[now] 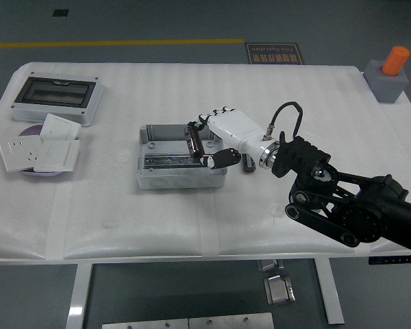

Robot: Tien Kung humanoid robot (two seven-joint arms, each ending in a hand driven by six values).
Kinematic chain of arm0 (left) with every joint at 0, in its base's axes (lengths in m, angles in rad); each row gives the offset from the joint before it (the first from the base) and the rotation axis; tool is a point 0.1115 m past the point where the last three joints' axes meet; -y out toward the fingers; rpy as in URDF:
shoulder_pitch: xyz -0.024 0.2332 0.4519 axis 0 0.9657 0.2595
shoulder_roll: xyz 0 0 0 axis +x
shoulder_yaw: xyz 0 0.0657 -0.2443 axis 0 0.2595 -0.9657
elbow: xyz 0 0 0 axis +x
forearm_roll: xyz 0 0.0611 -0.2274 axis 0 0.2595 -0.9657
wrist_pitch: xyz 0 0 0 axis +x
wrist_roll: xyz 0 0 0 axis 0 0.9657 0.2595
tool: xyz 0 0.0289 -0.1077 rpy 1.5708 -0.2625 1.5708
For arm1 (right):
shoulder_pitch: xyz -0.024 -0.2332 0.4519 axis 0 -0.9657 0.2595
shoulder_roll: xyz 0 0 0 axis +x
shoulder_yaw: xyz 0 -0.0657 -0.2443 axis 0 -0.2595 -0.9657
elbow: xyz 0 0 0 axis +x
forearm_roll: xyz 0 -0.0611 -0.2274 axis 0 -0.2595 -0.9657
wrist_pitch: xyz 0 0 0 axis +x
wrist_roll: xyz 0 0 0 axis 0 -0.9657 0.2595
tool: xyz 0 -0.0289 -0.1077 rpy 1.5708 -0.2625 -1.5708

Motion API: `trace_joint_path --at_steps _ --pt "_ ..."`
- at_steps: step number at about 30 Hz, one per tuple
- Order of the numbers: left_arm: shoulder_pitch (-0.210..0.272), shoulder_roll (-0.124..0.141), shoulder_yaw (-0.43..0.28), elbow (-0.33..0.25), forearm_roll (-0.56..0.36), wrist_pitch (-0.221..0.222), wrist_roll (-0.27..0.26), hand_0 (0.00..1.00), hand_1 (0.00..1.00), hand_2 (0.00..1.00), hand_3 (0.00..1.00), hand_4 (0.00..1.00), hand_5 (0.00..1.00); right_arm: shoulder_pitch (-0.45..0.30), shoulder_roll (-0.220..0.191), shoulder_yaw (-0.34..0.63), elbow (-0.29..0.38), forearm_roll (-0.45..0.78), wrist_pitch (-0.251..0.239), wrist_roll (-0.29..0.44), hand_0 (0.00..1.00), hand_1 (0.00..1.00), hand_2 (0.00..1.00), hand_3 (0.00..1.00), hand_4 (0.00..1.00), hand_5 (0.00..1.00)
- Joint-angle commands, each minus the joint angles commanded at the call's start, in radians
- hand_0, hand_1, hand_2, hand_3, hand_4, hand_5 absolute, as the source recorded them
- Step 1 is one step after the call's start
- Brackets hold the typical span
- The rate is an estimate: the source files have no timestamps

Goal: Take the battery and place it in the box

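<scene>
My right hand (207, 142) is white with black fingertips and reaches in from the lower right. It is shut on a black cylindrical battery (192, 140) and holds it roughly level over the right part of the open grey box (151, 179). A second black battery (246, 164) lies on the table just right of the box, partly hidden behind my wrist. The left arm is out of view.
A grey enclosure with a dark window (55, 98) lies at the back left. White socket plates (40, 151) rest on a purple disc at the left. A grey block with an orange cylinder (390, 75) stands at the back right.
</scene>
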Motion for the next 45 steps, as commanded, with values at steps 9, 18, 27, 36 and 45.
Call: trace_joint_path --at_steps 9,18,27,36,45 --pt "-0.002 0.000 0.003 0.000 -0.003 0.001 0.000 0.627 0.647 0.503 0.612 0.583 0.462 -0.001 -0.001 -0.007 -0.007 0.001 0.002 0.001 0.998 0.896 0.874 0.990 0.990 0.580" --pt "-0.003 -0.001 0.008 0.000 -0.011 0.004 -0.002 0.627 0.647 0.502 0.610 0.580 0.463 0.008 -0.078 -0.027 -0.050 0.030 0.003 0.009 0.998 0.891 0.865 0.981 0.998 0.597" --pt "-0.004 -0.002 0.010 0.000 -0.018 0.005 -0.004 0.627 0.647 0.499 0.609 0.567 0.457 0.042 -0.104 -0.131 -0.173 0.097 0.001 0.032 0.976 0.830 0.803 0.905 0.998 0.595" --pt "0.000 -0.002 0.009 0.000 -0.019 0.005 -0.004 0.627 0.646 0.499 0.609 0.560 0.452 0.062 -0.084 -0.198 -0.229 0.116 0.022 0.034 0.917 0.772 0.773 0.845 0.998 0.578" --pt "0.001 -0.003 0.012 0.000 -0.018 0.002 -0.006 0.627 0.644 0.498 0.606 0.554 0.452 0.073 -0.086 -0.213 -0.271 0.136 0.034 0.042 0.779 0.688 0.736 0.779 0.998 0.578"
